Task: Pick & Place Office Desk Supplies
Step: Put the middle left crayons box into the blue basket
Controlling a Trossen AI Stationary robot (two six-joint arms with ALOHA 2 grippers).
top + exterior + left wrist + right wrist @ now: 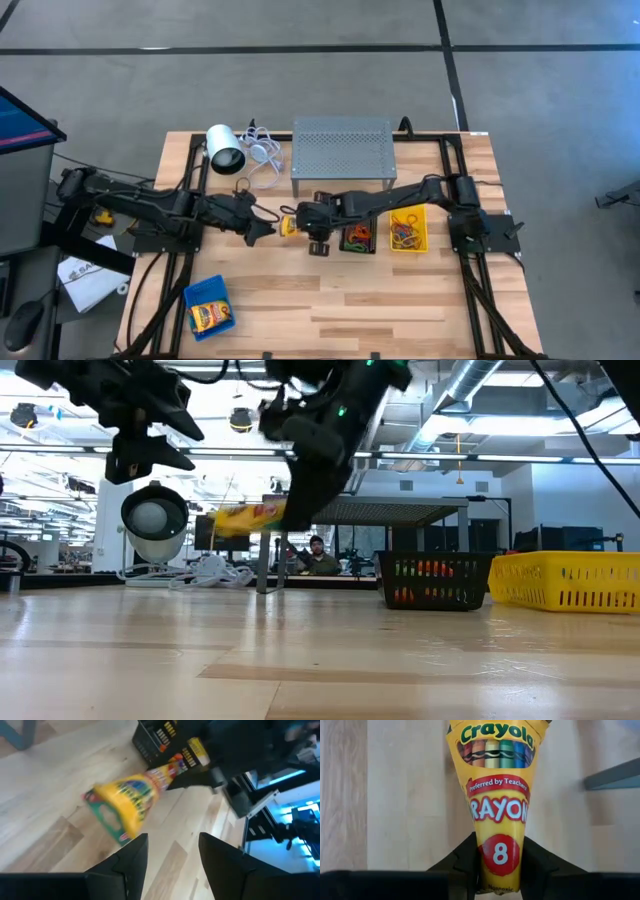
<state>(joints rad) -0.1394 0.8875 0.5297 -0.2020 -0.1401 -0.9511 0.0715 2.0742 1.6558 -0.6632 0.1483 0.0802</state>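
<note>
Grip check: the right gripper (500, 865) is pinching the bottom end of a small yellow cardboard crayon box (496, 795), squeezing it narrow there, and holding it up off the light wooden surface (330, 300) near the middle, just beside the black rectangular mesh bin (358, 240). The box front shows a row of crayons through its window and a red circle with an 8. The left gripper (172, 865) sits close by with its fingers spread, pointing at the box and touching nothing. A second crayon box (208, 316) lies in the blue rectangular bin (190, 297).
</note>
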